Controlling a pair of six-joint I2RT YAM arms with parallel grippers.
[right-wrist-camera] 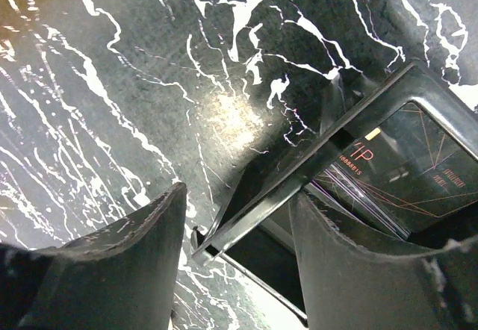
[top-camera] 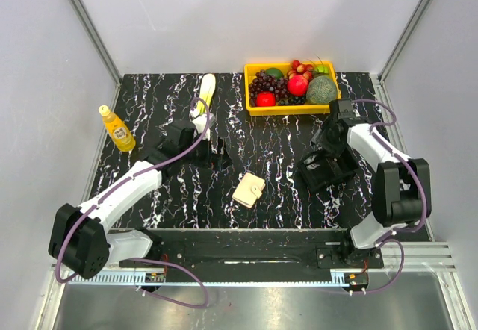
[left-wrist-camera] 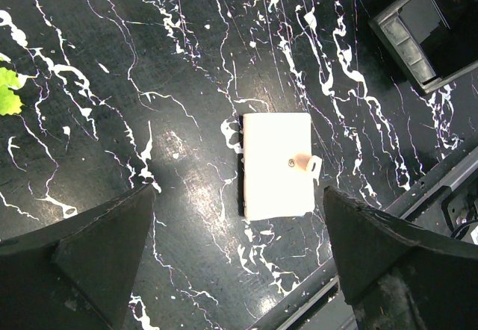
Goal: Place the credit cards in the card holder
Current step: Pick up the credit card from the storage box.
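Note:
The card holder (top-camera: 248, 190) is a beige folding wallet, lying closed on the black marbled table. In the left wrist view the card holder (left-wrist-camera: 276, 166) shows its clasp tab (left-wrist-camera: 308, 165) on the right side. My left gripper (top-camera: 222, 156) (left-wrist-camera: 239, 270) is open and empty, held above and just behind it. A black card with red "VIP" lettering (right-wrist-camera: 403, 166) lies in a black tray (top-camera: 308, 175) (right-wrist-camera: 314, 167). My right gripper (top-camera: 324, 167) (right-wrist-camera: 239, 270) is open, its jaws astride the tray's corner rim without closing on it.
A yellow basket (top-camera: 252, 107) of fruit stands at the back centre. An orange drink bottle (top-camera: 117, 128) stands at the left. A pale banana-like thing (top-camera: 206, 89) lies behind the left arm. The black tray also shows in the left wrist view (left-wrist-camera: 418, 27). The table's front rail (top-camera: 246, 251) runs along the near edge.

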